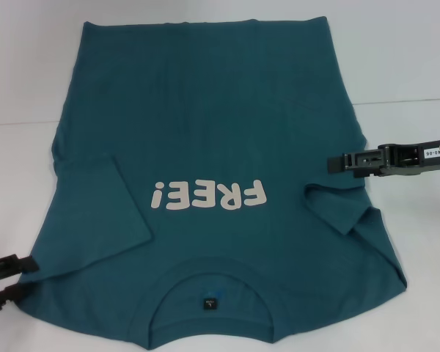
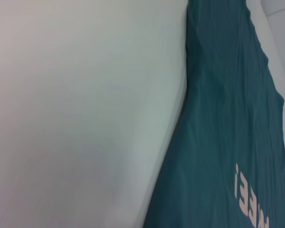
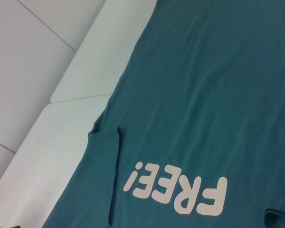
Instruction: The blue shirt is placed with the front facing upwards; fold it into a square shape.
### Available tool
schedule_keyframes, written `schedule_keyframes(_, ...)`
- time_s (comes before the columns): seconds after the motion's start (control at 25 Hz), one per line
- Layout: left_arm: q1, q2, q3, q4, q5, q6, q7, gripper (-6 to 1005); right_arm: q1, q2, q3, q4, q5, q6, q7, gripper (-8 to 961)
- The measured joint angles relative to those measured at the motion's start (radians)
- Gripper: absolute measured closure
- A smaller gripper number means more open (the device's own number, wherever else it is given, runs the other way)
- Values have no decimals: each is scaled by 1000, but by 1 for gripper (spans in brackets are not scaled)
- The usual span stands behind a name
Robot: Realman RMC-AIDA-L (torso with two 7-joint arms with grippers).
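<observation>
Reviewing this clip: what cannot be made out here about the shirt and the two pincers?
- Neck label: its print is too small to read.
- Left pincer: partly cut off at the head view's left edge.
- Right pincer: hovers at the shirt's right side, jaw gap not discernible.
- Neither wrist view shows its own pincer.

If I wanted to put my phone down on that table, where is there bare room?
Bare white table lies left of the blue shirt, and more lies beyond the right gripper. The near edge is crowded: the shirt covers it, with the left gripper at its near left corner.
</observation>
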Motion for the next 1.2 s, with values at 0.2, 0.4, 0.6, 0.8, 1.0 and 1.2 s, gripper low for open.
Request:
schedule_keyframes(0.2, 7, 4, -42, 7, 0, 0, -1, 342, -1, -1, 0, 1, 0, 0, 1, 25)
schedule_keyframes(0.4, 23, 6, -90, 7, -7, 11, -6, 342, -1, -1, 0, 2, 0, 0, 0, 25)
schedule_keyframes(0.6, 28, 7, -99, 4, 15, 8, -48, 342, -1, -2, 0, 1, 0, 0, 1, 25)
schedule_keyframes(0.8, 24, 5, -87, -4, 23, -6, -83, 343, -1, -2, 0, 0, 0, -1, 4, 25)
schedule_keyframes(1.0, 20, 3, -79, -12, 26, -31, -88, 343, -1, -2, 0, -1, 0, -1, 4, 25)
schedule_keyframes(1.2, 16, 1, -48, -13, 27, -39, -91, 343, -1, -2, 0, -1, 0, -1, 3, 25)
